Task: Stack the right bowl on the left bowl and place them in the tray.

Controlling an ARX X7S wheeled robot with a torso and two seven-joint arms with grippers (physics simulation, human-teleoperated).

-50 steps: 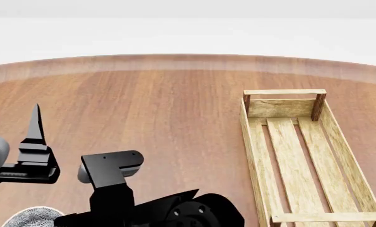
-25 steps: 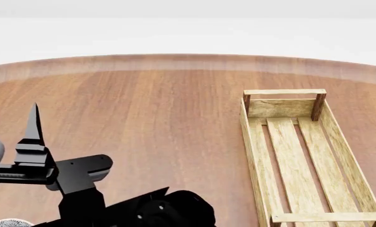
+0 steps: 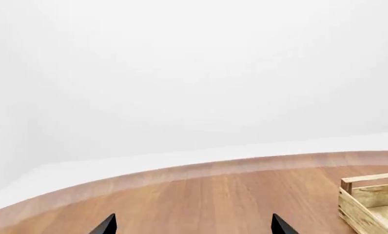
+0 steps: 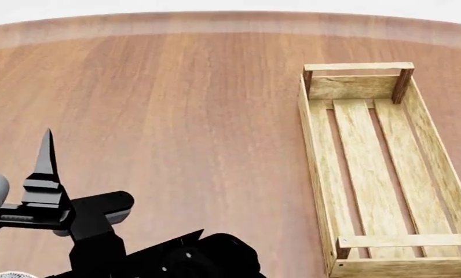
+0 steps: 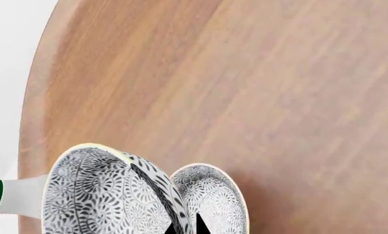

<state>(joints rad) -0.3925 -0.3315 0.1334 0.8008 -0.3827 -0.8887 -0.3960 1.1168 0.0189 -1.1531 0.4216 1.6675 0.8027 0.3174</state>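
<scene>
While the left gripper [image 3: 192,228] is pointing over the table [image 4: 176,104] with jaws apart and holding nothing, the right gripper [image 5: 188,227] is pinching the near bowl [image 5: 103,195] rim, beside the second bowl [image 5: 213,200]. Tray [image 4: 315,150] is sitting right, unoccupied.

We're looking out low across the wooden surface [image 3: 233,195], reddish-brown with its grain running away from us, and its curved, paler edge sweeps across the frame against a plain white background. At one side we catch a corner of the tray [image 3: 373,202], light wood with a low plank end wall and a post at the corner, sitting on the surface and cut off by the frame. Two dark fingers [image 3: 106,225] of the left gripper [image 3: 192,226] poke in, well apart, nothing between them.
</scene>
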